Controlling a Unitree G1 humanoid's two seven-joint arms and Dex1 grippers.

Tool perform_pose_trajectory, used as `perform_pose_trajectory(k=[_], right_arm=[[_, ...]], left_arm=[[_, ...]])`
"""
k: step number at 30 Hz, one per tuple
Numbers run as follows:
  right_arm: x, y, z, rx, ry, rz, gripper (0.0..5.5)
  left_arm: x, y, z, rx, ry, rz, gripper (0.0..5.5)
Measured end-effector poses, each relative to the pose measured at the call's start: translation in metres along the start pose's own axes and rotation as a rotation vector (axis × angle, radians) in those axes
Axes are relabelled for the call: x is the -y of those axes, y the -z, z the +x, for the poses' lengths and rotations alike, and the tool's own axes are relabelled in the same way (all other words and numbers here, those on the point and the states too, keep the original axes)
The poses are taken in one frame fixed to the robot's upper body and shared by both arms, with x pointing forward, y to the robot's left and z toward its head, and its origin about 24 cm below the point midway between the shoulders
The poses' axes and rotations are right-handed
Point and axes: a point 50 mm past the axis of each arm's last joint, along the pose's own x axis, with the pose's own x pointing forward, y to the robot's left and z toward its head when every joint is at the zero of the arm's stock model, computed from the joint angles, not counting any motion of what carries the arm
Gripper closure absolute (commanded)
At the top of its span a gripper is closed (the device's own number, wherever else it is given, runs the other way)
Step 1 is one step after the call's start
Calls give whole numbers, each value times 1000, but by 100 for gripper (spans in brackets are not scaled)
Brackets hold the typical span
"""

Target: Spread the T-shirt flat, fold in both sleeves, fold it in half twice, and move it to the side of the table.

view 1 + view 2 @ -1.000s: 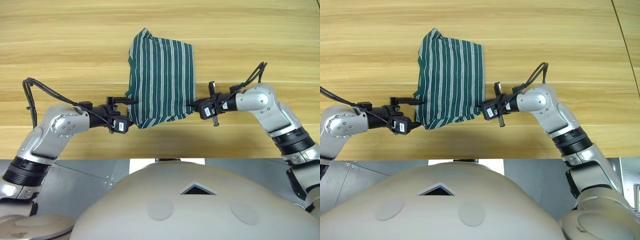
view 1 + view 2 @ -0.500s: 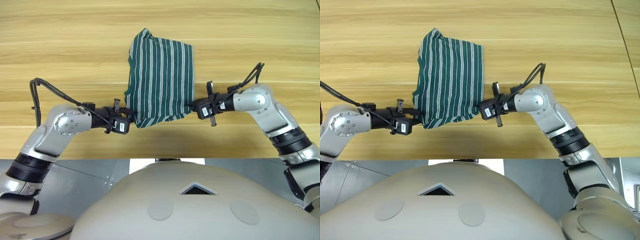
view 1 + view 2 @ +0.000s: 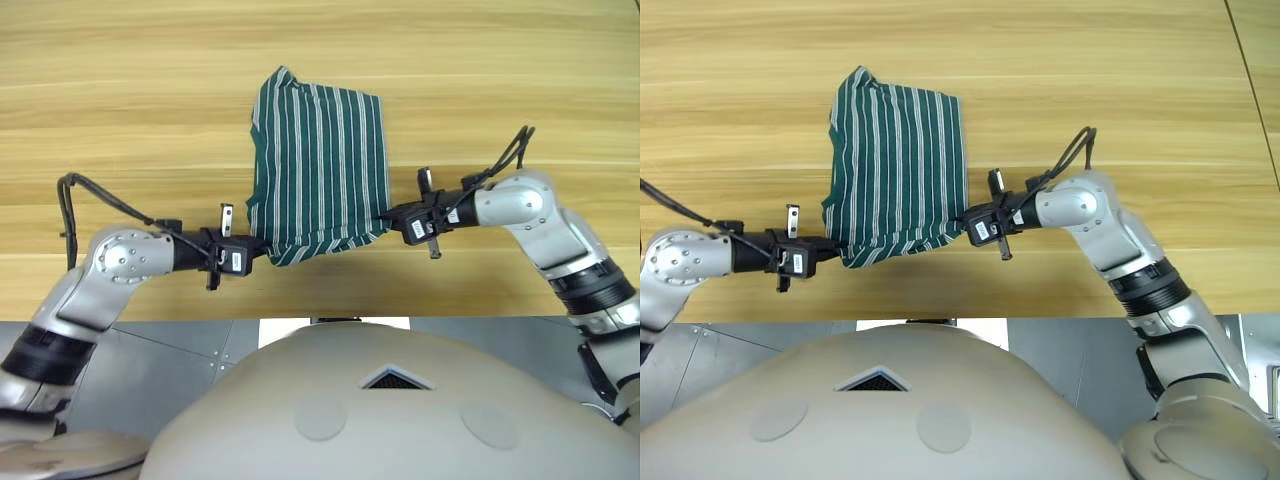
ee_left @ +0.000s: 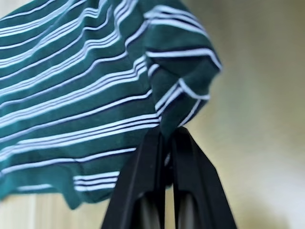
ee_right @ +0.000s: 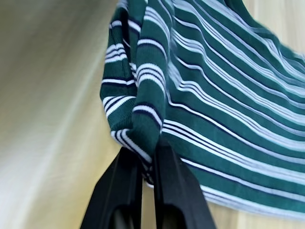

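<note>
From the head view, the striped T-shirt (image 3: 320,165) lies on the table (image 3: 500,80), its near edge held between the left claw (image 3: 255,253) at its near-left corner and the right claw (image 3: 388,213) at its near-right. The left wrist view shows that claw clenched on a bunched corner. The right wrist view shows the same pinch, and the soft, light knit will likely sag, so corners taken through all layers hold best.

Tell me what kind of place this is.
Likely a robot lab or test bench: a wide wooden table, a striped T-shirt held by the left pincer and right pincer, and grey metal floor panels.
</note>
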Motion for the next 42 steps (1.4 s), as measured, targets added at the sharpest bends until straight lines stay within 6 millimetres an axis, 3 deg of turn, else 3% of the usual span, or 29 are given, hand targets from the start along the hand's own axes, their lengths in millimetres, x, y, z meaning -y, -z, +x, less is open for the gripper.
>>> perform_pose_trajectory(k=[4,7,10,13,18,20,27,29,30,34,37,40,42], right_arm=[[-21,-6,-22,34,-58,67,535],[-18,-9,-33,87,-48,128,535],[5,-6,-45,127,-55,193,535],[48,4,-53,190,-58,291,535],[107,29,-50,232,-74,493,535],[116,43,-41,182,-74,566,535],[114,68,-11,89,-59,697,535],[117,69,-8,62,-24,681,482],[118,70,-8,58,1,677,453],[124,71,-10,84,109,650,386],[130,71,-17,129,213,627,343],[137,68,-28,191,318,572,343],[140,65,-36,228,386,517,343]], left_arm=[[11,-31,-15,72,-11,-42,550],[8,-35,-13,70,-2,-50,550],[-23,-29,-10,84,-66,-32,550],[-70,-19,-14,102,-167,-55,550],[-110,5,-12,155,-245,-218,550],[-122,12,-6,178,-256,-269,550],[-124,43,22,150,-221,-405,550],[-129,48,26,140,-245,-409,550],[-133,49,27,140,-262,-408,520],[-147,57,19,181,-436,-473,458],[-165,52,8,277,-597,-503,412],[-171,52,3,336,-733,-535,364],[-169,57,-3,343,-817,-570,359]])
